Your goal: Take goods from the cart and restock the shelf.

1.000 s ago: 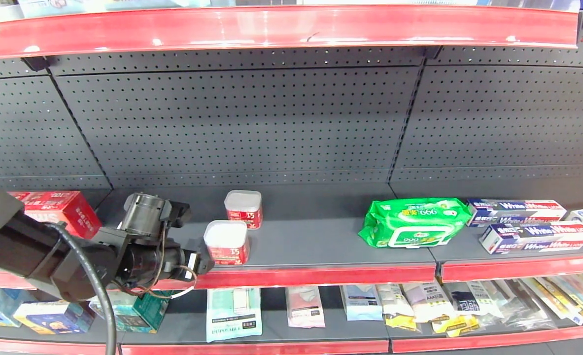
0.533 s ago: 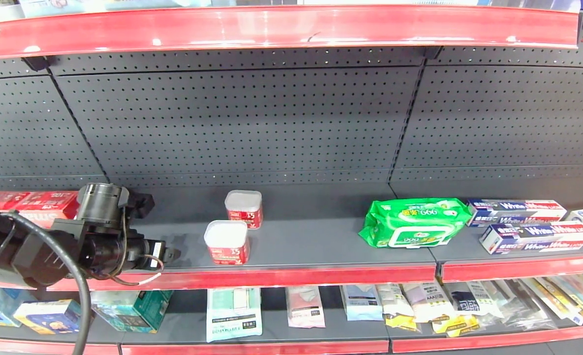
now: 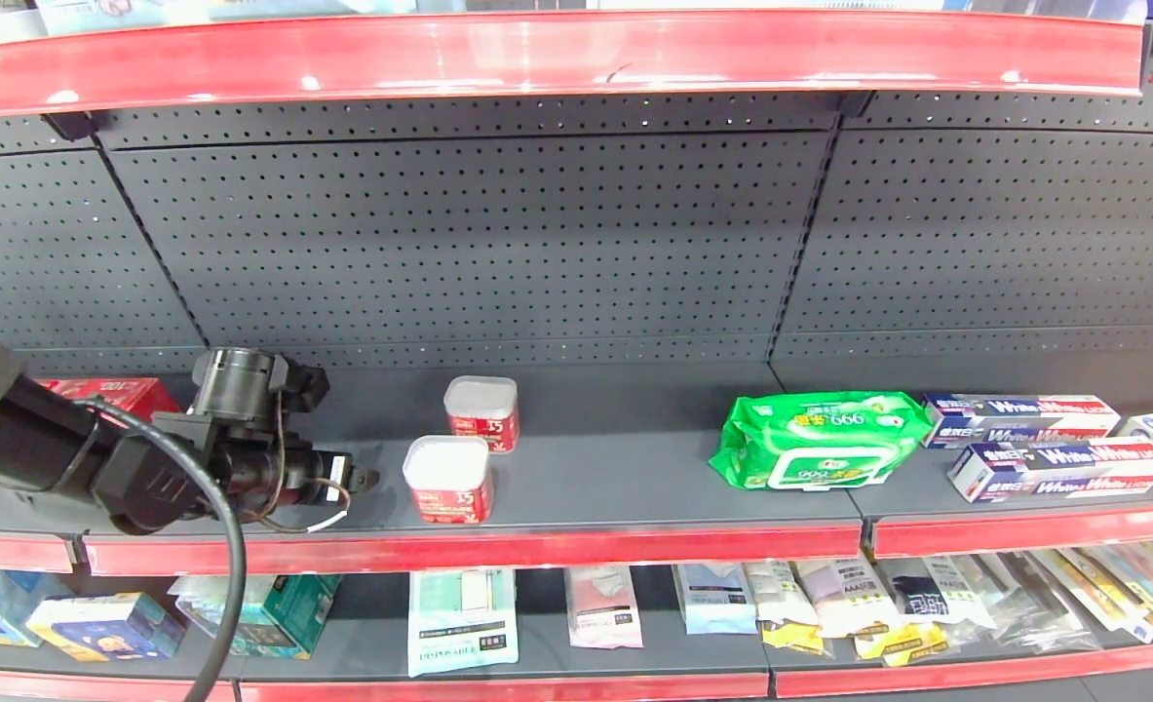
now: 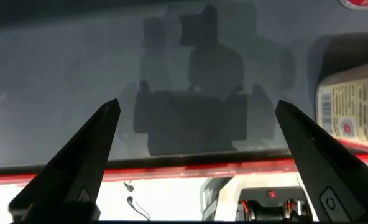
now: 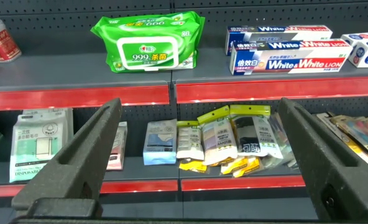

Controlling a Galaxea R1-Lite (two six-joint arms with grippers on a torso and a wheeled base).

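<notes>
1. Red-labelled and white-lidded, two tubs are set upright on the grey shelf [image 3: 625,458]. The front tub [image 3: 447,480] is placed close to the red edge strip [image 3: 576,546]. The rear tub [image 3: 481,412] is found at 1 o'clock of it, near but apart.
2. The left gripper [image 3: 369,479] is held at 9 o'clock of the front tub, just beside it and not touching. Its fingers are spread wide in the left wrist view [image 4: 196,104], with nothing gripped.
3. Farther out at 9 o'clock a red box [image 3: 113,395] is seen, partly covered by the left arm.
4. At 3 o'clock of the tubs, well apart, a green wipes pack [image 3: 820,439] is laid flat. Two toothpaste boxes [image 3: 1058,468] are lined up just beyond it at 3 o'clock.
5. The right gripper [image 5: 197,106] is held wide and empty, facing the shelving, with the wipes pack [image 5: 148,42] and toothpaste boxes [image 5: 289,59] beyond it.
6. At 6 o'clock, on the lower shelf [image 3: 537,663], flat packets [image 3: 461,619] and small cartons [image 3: 108,624] are laid out.
</notes>
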